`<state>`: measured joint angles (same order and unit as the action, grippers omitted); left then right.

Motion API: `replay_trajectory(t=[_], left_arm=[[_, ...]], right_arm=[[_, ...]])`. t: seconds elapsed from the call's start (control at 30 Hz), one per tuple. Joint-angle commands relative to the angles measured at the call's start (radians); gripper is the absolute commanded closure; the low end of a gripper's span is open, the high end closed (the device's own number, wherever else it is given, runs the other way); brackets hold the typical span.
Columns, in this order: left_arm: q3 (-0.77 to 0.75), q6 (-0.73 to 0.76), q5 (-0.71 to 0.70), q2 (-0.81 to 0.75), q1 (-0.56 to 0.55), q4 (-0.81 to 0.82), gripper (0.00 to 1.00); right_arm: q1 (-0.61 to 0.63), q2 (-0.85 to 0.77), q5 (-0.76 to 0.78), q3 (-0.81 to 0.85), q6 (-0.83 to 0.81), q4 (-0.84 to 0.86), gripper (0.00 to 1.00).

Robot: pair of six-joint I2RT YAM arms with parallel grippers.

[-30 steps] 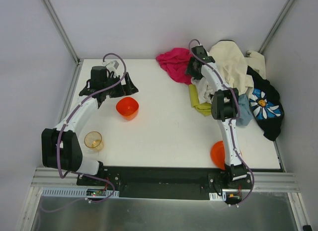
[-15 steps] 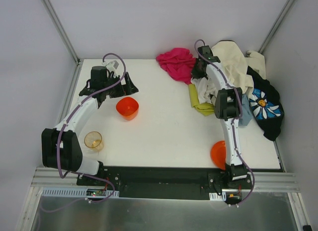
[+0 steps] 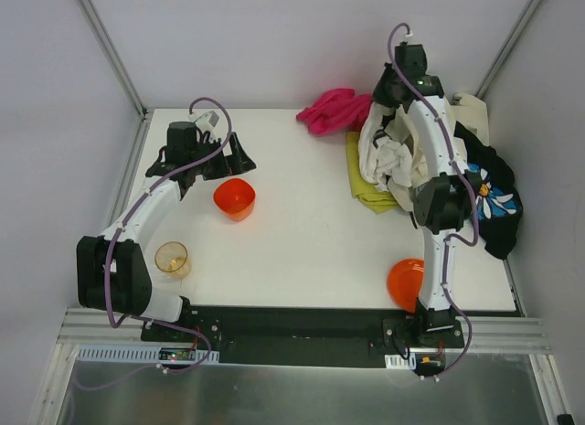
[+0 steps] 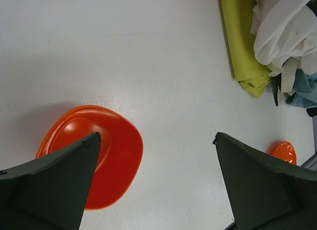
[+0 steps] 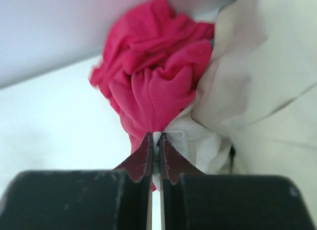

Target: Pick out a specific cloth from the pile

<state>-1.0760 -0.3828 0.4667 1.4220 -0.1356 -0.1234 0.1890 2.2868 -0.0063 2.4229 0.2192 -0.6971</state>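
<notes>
The yellow-green cloth (image 3: pixel 364 180) (image 4: pixel 241 47) lies flat at the left edge of the pile (image 3: pixel 475 169), partly under white fabric. My right gripper (image 3: pixel 386 107) (image 5: pixel 159 138) is raised over the pile's back corner. It is shut on a fold of a white cloth (image 3: pixel 388 155) (image 5: pixel 198 141), which hangs from it. The magenta cloth (image 3: pixel 334 110) (image 5: pixel 153 76) bunches right against the pinched fold. My left gripper (image 3: pixel 233 155) (image 4: pixel 156 136) hovers wide open at the left, holding nothing.
An orange bowl (image 3: pixel 235 196) (image 4: pixel 99 161) sits under the left gripper. An orange plate (image 3: pixel 402 283) (image 4: pixel 282 151) lies by the right arm's base. An amber cup (image 3: pixel 171 258) stands near the left front. The enclosure walls are close behind the pile.
The right gripper shut on the white cloth and rose toward the back, lifting it. The magenta cloth slid right. More of the yellow-green cloth shows. The left arm stayed still.
</notes>
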Motion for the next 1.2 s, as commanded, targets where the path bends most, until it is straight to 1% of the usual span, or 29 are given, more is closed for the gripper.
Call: replay_trajectory(t=[0.0,0.2,0.23,0.43,0.6,0.77,0.93,1.07,1.17], left_arm=[[0.014,-0.011,0.041,-0.012,0.013,0.045,0.01],[0.028,-0.018,0.050,-0.008,0.013,0.057,0.01],[0.028,-0.018,0.053,-0.005,0.013,0.060,0.01],[0.018,-0.027,0.073,0.015,0.013,0.074,0.01],[0.007,-0.024,0.087,0.028,0.013,0.076,0.01],[-0.010,-0.031,0.110,0.054,0.010,0.082,0.01],[-0.019,-0.031,0.125,0.058,0.011,0.087,0.01],[-0.022,-0.027,0.128,0.060,0.011,0.088,0.01],[-0.024,-0.027,0.139,0.060,0.011,0.087,0.01]], right_arm=[[-0.075,-0.165,0.110,0.036,-0.043,-0.008,0.99],[-0.184,-0.257,0.212,0.027,-0.083,-0.076,0.99],[-0.222,-0.277,0.227,0.018,-0.087,-0.084,0.99],[-0.345,-0.383,0.318,-0.047,-0.103,-0.154,0.99],[-0.450,-0.461,0.327,-0.206,-0.072,-0.166,0.99],[-0.459,-0.497,0.319,-0.447,-0.060,-0.131,0.99],[-0.453,-0.452,0.269,-0.678,-0.043,-0.093,0.99],[-0.441,-0.374,0.218,-0.777,-0.038,-0.090,0.99],[-0.428,-0.356,0.180,-0.837,-0.050,-0.056,0.93]])
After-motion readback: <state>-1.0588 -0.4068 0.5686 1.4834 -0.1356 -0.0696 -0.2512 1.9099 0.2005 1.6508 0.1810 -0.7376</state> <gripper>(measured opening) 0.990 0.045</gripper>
